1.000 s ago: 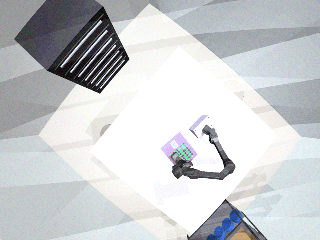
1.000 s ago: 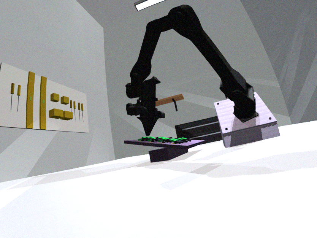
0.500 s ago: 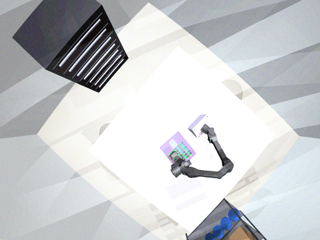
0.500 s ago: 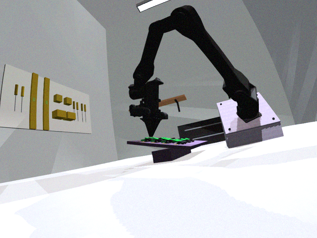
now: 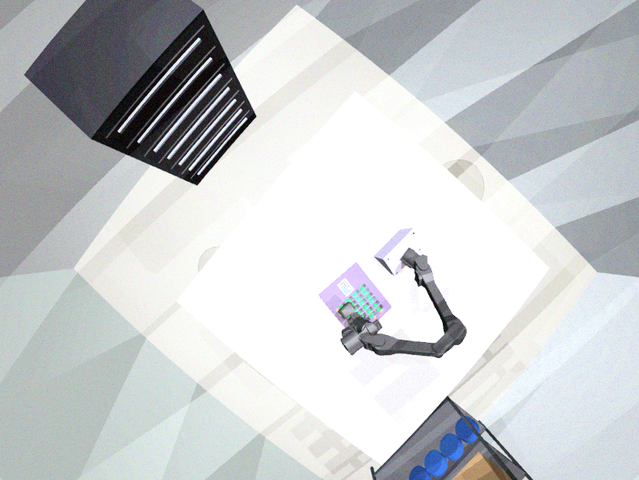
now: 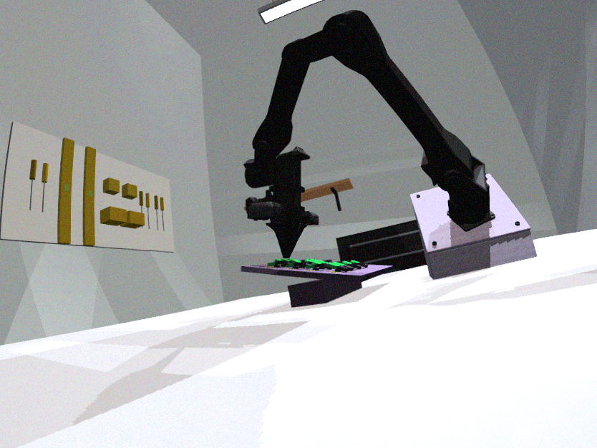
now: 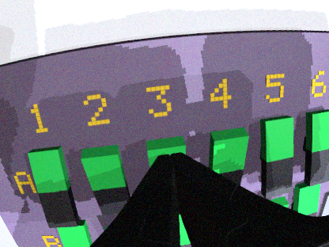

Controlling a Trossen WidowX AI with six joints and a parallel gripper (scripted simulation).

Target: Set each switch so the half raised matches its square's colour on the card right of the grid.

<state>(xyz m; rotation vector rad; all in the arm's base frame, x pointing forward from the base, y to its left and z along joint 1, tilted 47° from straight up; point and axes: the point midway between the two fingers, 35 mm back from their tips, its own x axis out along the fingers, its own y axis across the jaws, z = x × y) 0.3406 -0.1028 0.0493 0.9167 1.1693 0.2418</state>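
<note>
Switch A3 in far row of purple panel on white surface, under end effector, fingers together, empty. Pressing step; next: push down, lift, check card.

End effector hides switch A3 lower half – contact unclear; card squares perhaps too small.

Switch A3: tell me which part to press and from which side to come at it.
Switch A3 sits in the far row under the yellow 3. If its green far half is the raised one, as it appears, press that end straight down from above. The shut gripper forms one narrow tip, poised right at that end, suiting the small rocker between its neighbours.
</note>
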